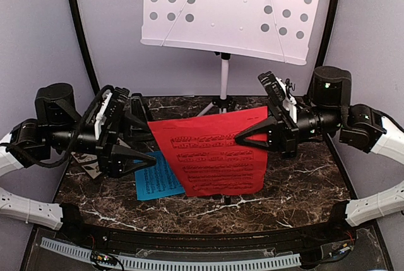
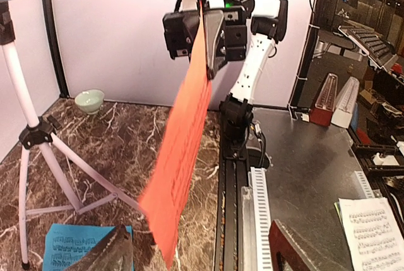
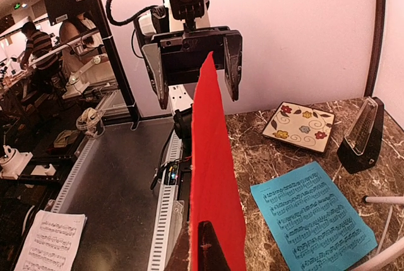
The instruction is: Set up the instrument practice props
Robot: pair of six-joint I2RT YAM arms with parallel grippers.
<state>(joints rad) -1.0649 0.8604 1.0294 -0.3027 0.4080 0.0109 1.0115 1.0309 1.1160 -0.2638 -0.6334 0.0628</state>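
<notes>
A red sheet (image 1: 214, 154) of printed music hangs in the air over the marble table. My right gripper (image 1: 243, 137) is shut on its right edge, and in the right wrist view its dark fingertip (image 3: 205, 249) pinches the red sheet (image 3: 214, 176). My left gripper (image 1: 146, 143) is open, its fingers standing apart on either side of the sheet's left edge (image 2: 167, 246) without touching it. A blue sheet (image 1: 154, 179) lies flat on the table below. The white perforated music stand (image 1: 227, 9) rises at the back on tripod legs (image 2: 38, 138). The black metronome (image 3: 361, 137) stands on the table.
A square floral tile (image 3: 300, 126) lies next to the metronome. A small pale green bowl (image 2: 89, 100) sits by the back wall. A slotted cable track (image 1: 177, 261) runs along the table's near edge. White music pages (image 2: 372, 230) lie on a metal bench beyond it.
</notes>
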